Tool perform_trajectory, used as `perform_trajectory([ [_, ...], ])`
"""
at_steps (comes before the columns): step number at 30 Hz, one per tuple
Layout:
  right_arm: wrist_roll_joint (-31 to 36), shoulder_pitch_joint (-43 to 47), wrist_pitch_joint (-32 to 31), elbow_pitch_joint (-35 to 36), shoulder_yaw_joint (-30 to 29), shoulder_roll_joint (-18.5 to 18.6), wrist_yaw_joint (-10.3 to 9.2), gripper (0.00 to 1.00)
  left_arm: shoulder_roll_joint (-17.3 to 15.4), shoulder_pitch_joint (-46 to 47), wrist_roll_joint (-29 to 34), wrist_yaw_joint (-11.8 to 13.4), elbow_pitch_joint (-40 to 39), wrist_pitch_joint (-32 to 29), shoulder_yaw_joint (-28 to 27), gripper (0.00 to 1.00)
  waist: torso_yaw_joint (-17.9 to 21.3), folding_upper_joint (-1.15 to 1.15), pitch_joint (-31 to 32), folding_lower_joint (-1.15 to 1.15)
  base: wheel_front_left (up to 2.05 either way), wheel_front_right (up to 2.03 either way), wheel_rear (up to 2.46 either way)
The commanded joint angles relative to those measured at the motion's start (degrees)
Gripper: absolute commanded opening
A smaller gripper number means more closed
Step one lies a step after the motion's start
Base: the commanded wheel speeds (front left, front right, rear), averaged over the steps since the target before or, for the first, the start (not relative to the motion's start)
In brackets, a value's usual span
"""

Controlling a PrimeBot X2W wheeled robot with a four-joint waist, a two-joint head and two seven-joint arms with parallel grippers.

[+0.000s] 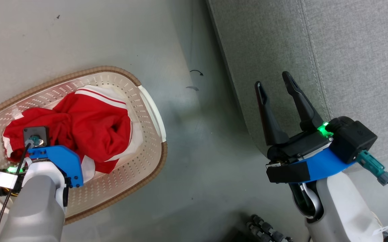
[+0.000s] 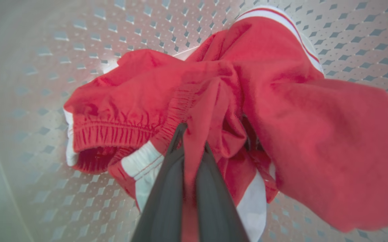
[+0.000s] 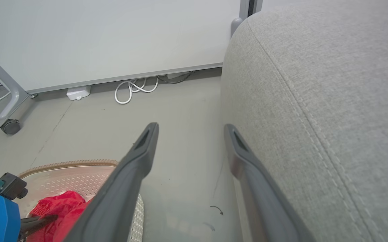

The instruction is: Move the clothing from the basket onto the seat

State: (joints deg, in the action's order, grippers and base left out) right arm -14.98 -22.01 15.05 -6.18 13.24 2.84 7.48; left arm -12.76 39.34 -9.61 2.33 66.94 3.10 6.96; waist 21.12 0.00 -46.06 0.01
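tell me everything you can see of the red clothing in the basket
The clothing is soft red fabric with white stripes and white trim. A gathered elastic band shows in the left wrist view. It lies crumpled in a heap on the floor of the basket, covering much of it. The left gripper is shut on it, pinching a red fold between its fingers.
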Motion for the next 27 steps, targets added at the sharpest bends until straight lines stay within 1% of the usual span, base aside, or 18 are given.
perform_trajectory([
  [1,-0.04,-0.71,0.19,-0.10,-0.12,0.08,0.03,1.00,-0.01,1.12,-0.39,-0.29,0.25,0.39,0.30,0.00,-0.08,0.00,0.21,-0.01,0.00,0.00,0.00],
  [7,0.42,-0.75,0.19,-0.37,-0.41,0.08,0.03,1.00,0.71,1.19,-0.99,-0.97,0.62,1.28,0.61,0.00,-0.70,0.00,1.36,-0.01,0.00,0.00,0.00],
  [12,0.84,-0.82,0.19,-0.87,-0.56,0.09,0.03,1.00,1.97,0.84,-1.58,-2.31,0.99,3.09,0.98,0.00,-2.13,0.00,4.00,-0.01,0.00,0.00,0.00],
  [20,2.55,0.44,0.19,-2.43,-1.26,0.10,0.03,1.00,5.18,0.24,-2.48,-5.54,1.34,6.99,2.37,0.00,-5.60,0.00,11.22,-0.01,0.00,0.00,0.00],
  [23,3.25,0.83,0.18,-3.20,-1.32,0.11,0.03,1.00,5.89,0.13,-2.61,-6.89,1.30,8.36,3.11,0.00,-6.79,0.00,14.28,-0.01,0.00,0.00,0.00],
  [27,4.22,1.83,0.18,-4.15,-1.45,0.13,0.03,1.00,7.18,-0.24,-2.76,-8.03,0.94,9.80,4.39,0.00,-8.45,0.00,18.88,-0.01,0.00,0.00,0.00],
])
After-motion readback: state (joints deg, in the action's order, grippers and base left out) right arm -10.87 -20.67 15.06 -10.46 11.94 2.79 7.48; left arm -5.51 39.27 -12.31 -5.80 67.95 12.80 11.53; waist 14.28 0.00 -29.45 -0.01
